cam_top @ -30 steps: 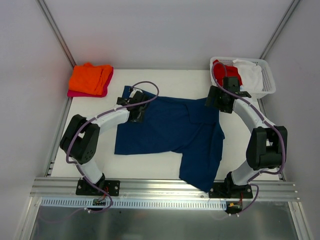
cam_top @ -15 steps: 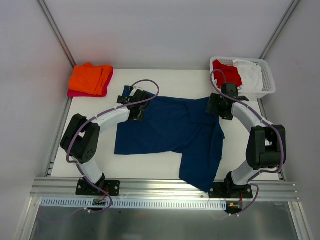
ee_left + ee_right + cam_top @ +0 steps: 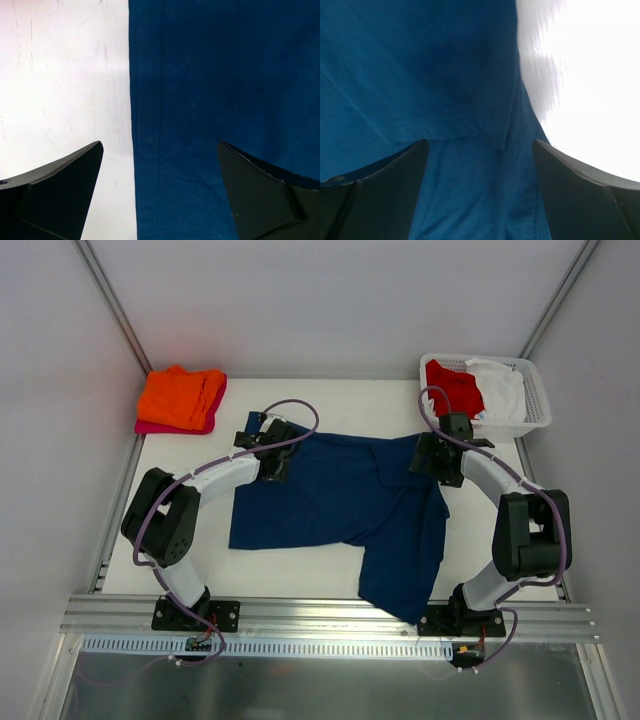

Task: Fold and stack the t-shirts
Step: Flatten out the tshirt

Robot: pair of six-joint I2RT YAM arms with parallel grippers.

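A navy blue t-shirt [image 3: 340,500] lies spread across the table, with its lower right part reaching the front edge. My left gripper [image 3: 274,462] hovers over the shirt's upper left edge. In the left wrist view that gripper [image 3: 160,145] is open, straddling the hemmed edge of the shirt [image 3: 220,100], with bare table on the left. My right gripper [image 3: 438,460] is over the shirt's upper right corner. In the right wrist view it [image 3: 480,142] is open above a folded layer of the cloth [image 3: 420,75]. Neither gripper holds anything.
An orange t-shirt [image 3: 180,395] lies folded on a magenta-pink one [image 3: 150,427] at the back left. A white lattice basket [image 3: 537,405] at the back right holds a red t-shirt [image 3: 455,385] and a white one [image 3: 500,388]. Walls close in on both sides.
My right gripper has moved from beside the basket toward the shirt's upper right corner and come down closer to it. The left arm and the shirt have stayed put.
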